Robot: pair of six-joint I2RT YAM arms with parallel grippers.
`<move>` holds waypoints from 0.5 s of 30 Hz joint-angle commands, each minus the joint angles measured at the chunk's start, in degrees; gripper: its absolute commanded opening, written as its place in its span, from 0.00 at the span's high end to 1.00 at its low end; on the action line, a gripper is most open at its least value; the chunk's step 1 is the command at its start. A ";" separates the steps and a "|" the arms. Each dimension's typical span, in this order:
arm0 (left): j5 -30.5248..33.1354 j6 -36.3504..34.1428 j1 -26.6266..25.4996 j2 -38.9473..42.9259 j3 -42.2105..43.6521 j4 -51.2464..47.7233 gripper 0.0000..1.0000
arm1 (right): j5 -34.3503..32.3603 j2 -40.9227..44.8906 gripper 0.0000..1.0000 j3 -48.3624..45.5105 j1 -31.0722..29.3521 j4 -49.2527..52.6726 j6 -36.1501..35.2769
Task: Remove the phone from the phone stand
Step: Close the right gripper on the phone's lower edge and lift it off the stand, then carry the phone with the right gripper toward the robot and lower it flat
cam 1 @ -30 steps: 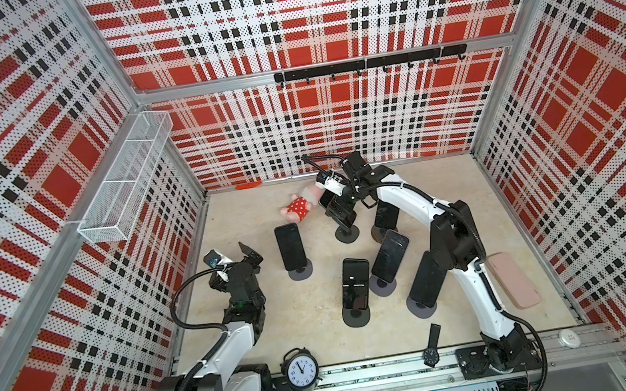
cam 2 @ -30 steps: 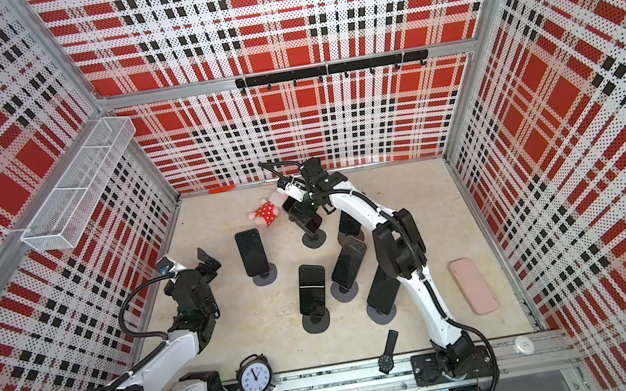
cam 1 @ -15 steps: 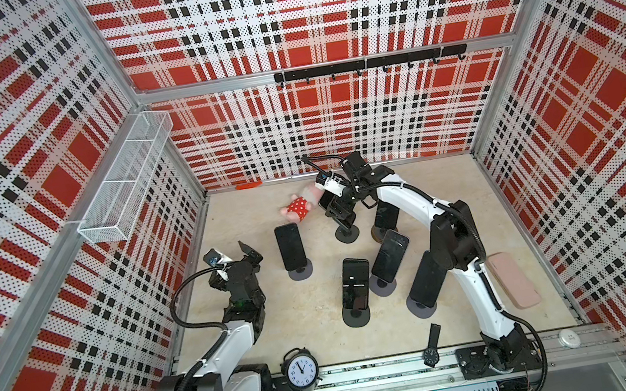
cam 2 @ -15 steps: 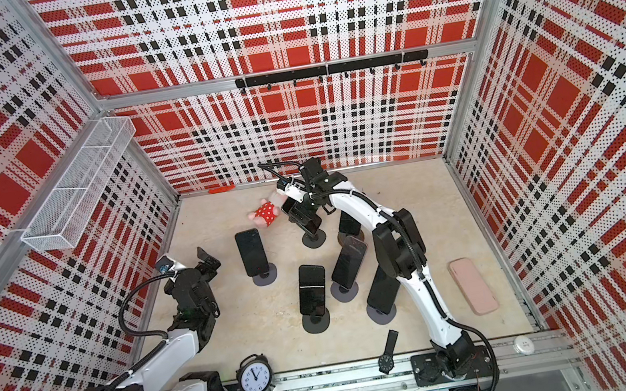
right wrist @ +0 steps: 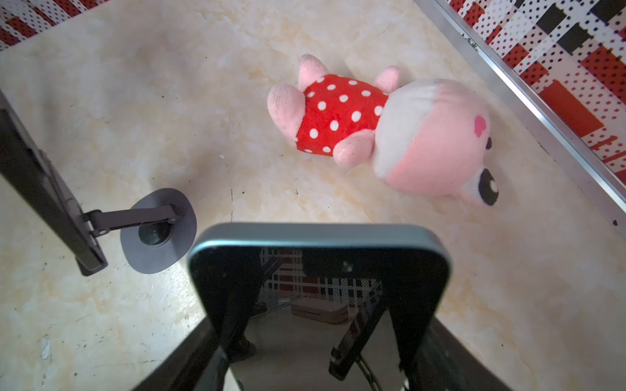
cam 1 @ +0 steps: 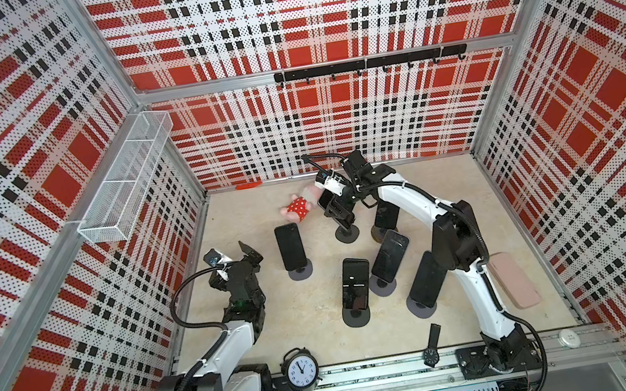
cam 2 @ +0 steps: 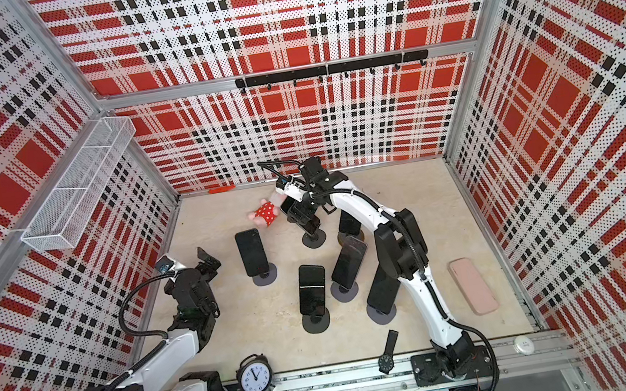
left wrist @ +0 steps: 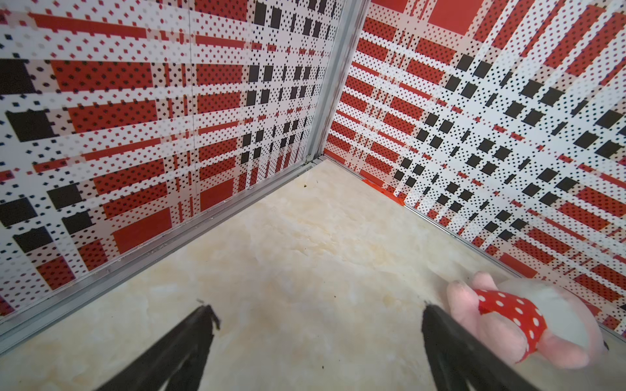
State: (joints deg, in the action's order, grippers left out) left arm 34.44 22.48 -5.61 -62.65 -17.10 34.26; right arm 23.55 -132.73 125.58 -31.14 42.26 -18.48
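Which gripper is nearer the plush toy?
Right. The right gripper, closed on the phone, sits just beside the plush toy; the left gripper hangs open, well apart from it.

- The right tool (cam 2: pixel 302 214) clasps the phone (cam 2: pixel 311 226) on the far phone stand (cam 2: pixel 314 240).
- A plush toy (cam 2: pixel 265 213) lies on the bench (cam 2: pixel 238 325), just left of the phone.
- The left tool (cam 2: pixel 208 262) hangs by the left wall, jaws apart.

Top views high overhead, wrist views low, sharing toy (right wrist: pixel 338 115)
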 commanded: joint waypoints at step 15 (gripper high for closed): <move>-1.48 -0.77 0.11 -0.97 -1.79 0.28 0.02 | -0.12 13.37 0.27 2.68 0.11 0.74 1.52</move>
State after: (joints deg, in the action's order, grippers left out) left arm 33.41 22.46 -5.58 -63.24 -17.15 34.24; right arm 24.18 -124.86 126.91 -31.11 43.57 -16.80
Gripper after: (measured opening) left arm 0.981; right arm 0.758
